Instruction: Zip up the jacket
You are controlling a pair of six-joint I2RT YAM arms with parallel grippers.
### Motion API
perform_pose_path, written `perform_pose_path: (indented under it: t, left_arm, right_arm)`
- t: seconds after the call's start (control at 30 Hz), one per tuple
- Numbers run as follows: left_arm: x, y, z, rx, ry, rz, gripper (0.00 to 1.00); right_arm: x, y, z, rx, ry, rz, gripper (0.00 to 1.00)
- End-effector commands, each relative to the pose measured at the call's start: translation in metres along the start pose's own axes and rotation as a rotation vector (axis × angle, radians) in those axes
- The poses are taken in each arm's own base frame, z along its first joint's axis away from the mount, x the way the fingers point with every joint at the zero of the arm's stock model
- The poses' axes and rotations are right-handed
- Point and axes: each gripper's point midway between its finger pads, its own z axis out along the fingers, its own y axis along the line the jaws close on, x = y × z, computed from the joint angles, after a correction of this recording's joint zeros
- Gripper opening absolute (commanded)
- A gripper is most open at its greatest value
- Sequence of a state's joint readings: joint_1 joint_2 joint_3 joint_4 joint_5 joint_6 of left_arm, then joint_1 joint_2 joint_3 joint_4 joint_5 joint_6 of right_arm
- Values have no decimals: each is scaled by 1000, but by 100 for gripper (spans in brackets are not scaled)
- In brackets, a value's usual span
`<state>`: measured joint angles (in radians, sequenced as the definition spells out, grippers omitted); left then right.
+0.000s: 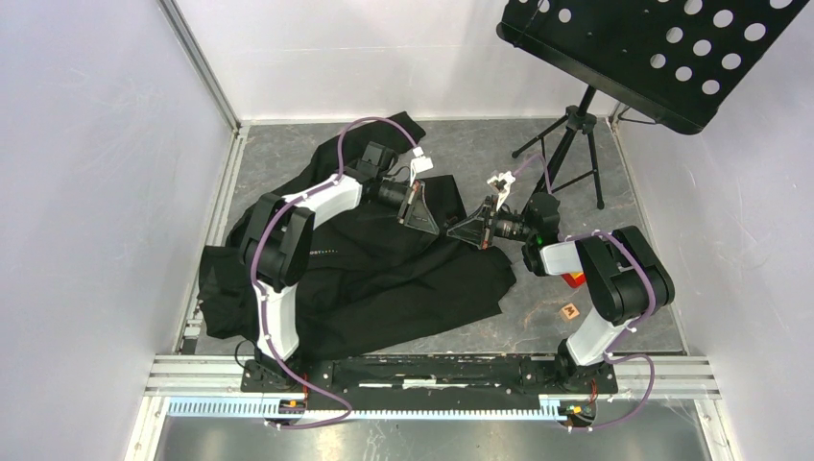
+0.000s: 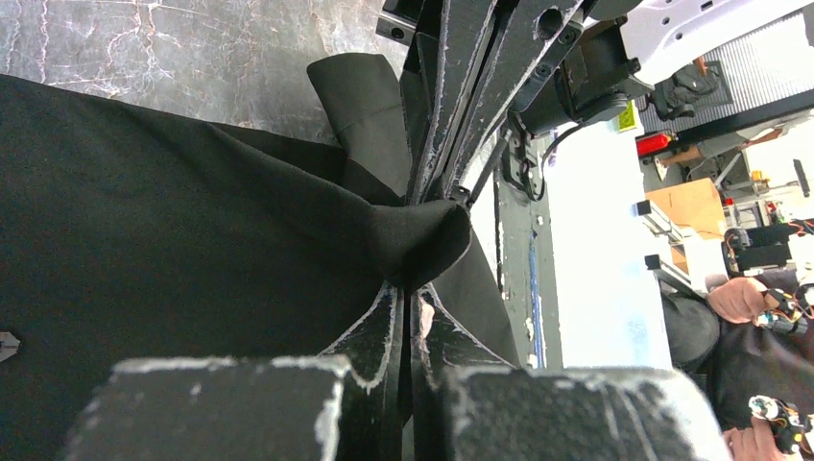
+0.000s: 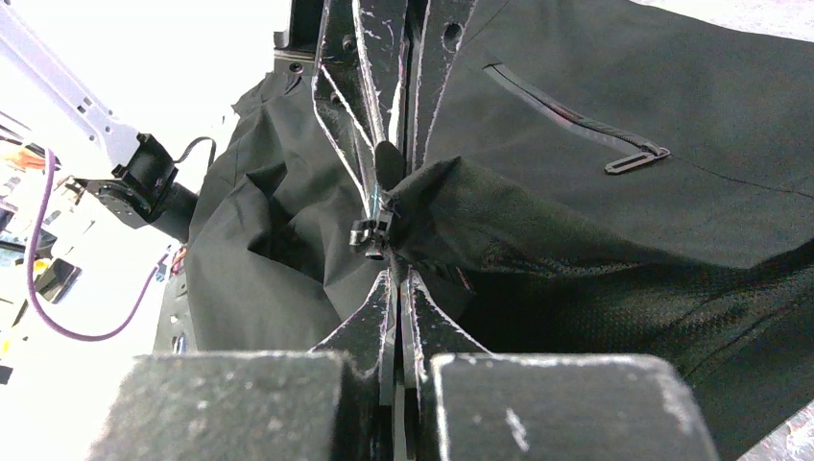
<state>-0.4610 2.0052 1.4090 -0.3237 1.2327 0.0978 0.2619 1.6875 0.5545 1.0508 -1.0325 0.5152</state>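
Note:
The black jacket [image 1: 384, 269] lies crumpled on the grey floor, left of centre. Both grippers meet tip to tip over its right edge and hold it slightly lifted. My left gripper [image 1: 434, 227] is shut on a bunched fold of the jacket's fabric [image 2: 418, 240]; its fingertips [image 2: 395, 298] pinch just below the fold. My right gripper [image 1: 457, 232] is shut on the jacket edge [image 3: 461, 211], right beside a small black zipper part [image 3: 372, 233]. A pocket zipper with its pull [image 3: 629, 161] shows on the panel beyond. The front zipper's line is hidden in the folds.
A black perforated music stand [image 1: 662, 48] on a tripod [image 1: 573, 144] stands at the back right. A small orange block [image 1: 571, 311] and a red item [image 1: 573, 279] lie by the right arm's base. Grey walls enclose three sides.

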Motion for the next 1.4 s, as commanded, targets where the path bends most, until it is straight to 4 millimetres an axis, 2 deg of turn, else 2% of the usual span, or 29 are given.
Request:
perform_pose_path:
  t: [0.0, 0.4, 0.67, 1.03, 1.37]
  left_arm:
    - [-1, -4, 7, 33, 24, 56, 2]
    - [-2, 10, 4, -88, 44, 106, 2]
    - [-13, 10, -1, -142, 11, 147, 2]
    - [-17, 11, -5, -157, 1, 156, 2]
    - [-15, 13, -4, -158, 4, 149, 2]
  right_arm:
    - [-25, 12, 4, -46, -36, -101, 0]
    - [-24, 16, 3, -50, -38, -55, 0]
    - [-7, 7, 1, -5, -4, -11, 0]
    - [25, -12, -7, 94, 100, 34, 0]
    - [9, -13, -2, 82, 73, 18, 1]
